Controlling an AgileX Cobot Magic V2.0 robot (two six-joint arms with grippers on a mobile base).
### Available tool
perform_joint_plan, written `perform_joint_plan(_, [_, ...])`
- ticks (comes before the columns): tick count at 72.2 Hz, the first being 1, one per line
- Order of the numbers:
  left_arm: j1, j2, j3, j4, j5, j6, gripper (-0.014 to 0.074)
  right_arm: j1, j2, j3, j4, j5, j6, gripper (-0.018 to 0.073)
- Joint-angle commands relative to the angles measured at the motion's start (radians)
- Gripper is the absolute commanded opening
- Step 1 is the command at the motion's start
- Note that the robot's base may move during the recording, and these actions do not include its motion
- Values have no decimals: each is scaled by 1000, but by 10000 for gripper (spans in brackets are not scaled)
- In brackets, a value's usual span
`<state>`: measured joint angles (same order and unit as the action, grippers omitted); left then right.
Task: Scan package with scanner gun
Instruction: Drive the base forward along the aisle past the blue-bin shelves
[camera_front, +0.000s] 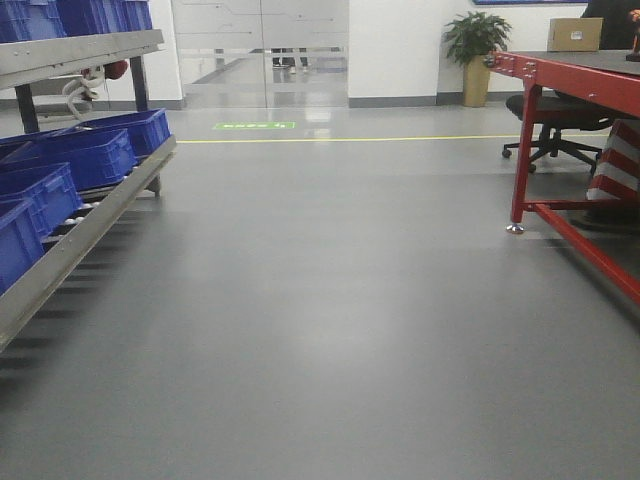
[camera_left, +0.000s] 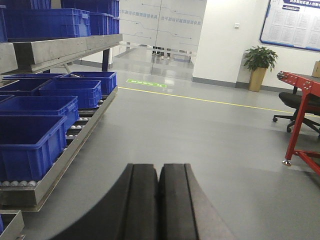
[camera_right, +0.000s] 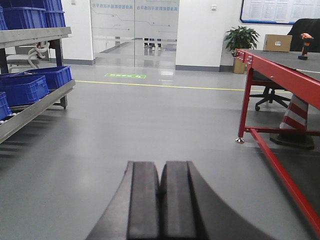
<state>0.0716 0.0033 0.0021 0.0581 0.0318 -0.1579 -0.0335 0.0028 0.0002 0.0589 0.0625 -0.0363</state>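
Currently approach stage; nothing within reach. Left claw (camera_left: 159, 185) clenched, empty. Right claw (camera_right: 161, 182) clenched, empty. Box (camera_right: 277, 43) at far end of red worktop (camera_right: 290, 59), right side of scene. Scanner (camera_right: 305, 44) just right of box, apart from it, seems upright. Step in hand, likely: drive base to worktop. To do well: steer right across floor (camera_front: 330, 330), clear of leg (camera_right: 243, 110) and chair (camera_right: 270, 95); stop square to edge; release claws before reaching. White label seems on near face, handy for scan. Rack (camera_front: 80, 230) with blue bins (camera_front: 95, 155) left: keep away.
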Motion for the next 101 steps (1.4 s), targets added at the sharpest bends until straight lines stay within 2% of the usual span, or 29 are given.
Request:
perform_joint_plan(1, [4, -3, -2, -4, -19, 4, -111, -5, -3, 0, -1, -18, -3, -167])
perform_joint_plan(61, [4, -3, -2, -4, -19, 4, -111, -9, -3, 0, -1, -20, -3, -167])
perform_joint_plan(80, [-91, -3, -2, -4, -19, 4, -111, -17, -3, 0, -1, -23, -3, -167])
perform_joint_plan(101, [-83, -3, -2, -4, -19, 4, -111, -38, -3, 0, -1, -26, -3, -167])
